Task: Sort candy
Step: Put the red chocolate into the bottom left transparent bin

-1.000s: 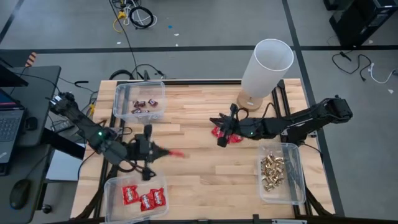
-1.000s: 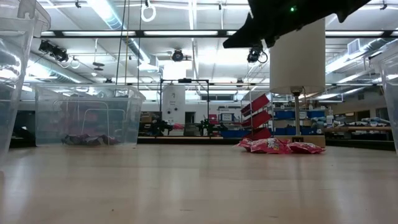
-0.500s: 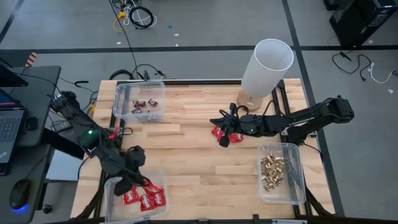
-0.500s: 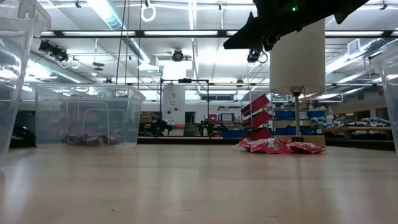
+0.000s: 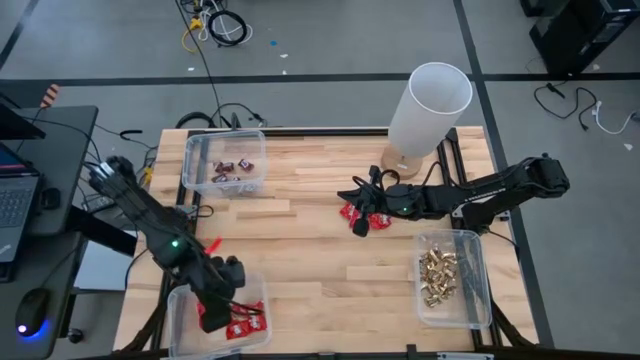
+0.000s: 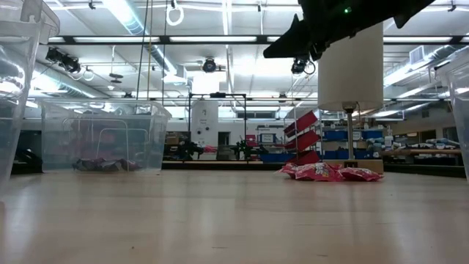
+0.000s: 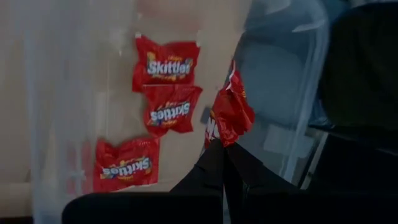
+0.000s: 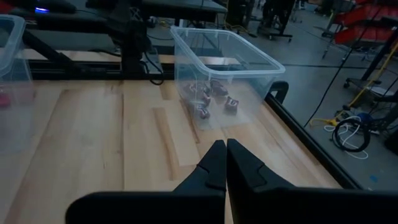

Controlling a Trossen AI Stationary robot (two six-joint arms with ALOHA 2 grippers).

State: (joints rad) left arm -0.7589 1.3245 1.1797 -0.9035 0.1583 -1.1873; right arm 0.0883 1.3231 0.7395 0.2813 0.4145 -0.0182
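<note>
A: left side?
B: I've got the left end effector (image 7: pixel 225 144) over the near-left bin (image 5: pixel 178 305), pinched on a red packet (image 7: pixel 231 112); three more lie inside

A: right?
B: right end effector (image 5: pixel 357 226) closed, empty, above the red pile (image 5: pixel 376 221) mid-bench

Grey concrete floor (image 5: pixel 330 40) with dark seam lines around a light wood table (image 5: pixel 330 270), loose cables (image 5: pixel 215 25) on the floor past the table's far edge, more cable (image 5: pixel 580 105) off the far right corner. Dark desk (image 5: pixel 40 180) with a laptop (image 5: pixel 12 205) and a mouse (image 5: pixel 30 312) beside the table's left side, and a white cylinder lamp (image 5: pixel 428 110) on a wooden base at the table's far edge. Low view: open workshop with long ceiling strip lights (image 6: pixel 124 16), ceiling beams, a white tank (image 6: pixel 204 121), red bins (image 6: pixel 302 138) and blue shelving (image 6: pixel 344 136) at the back.
</note>
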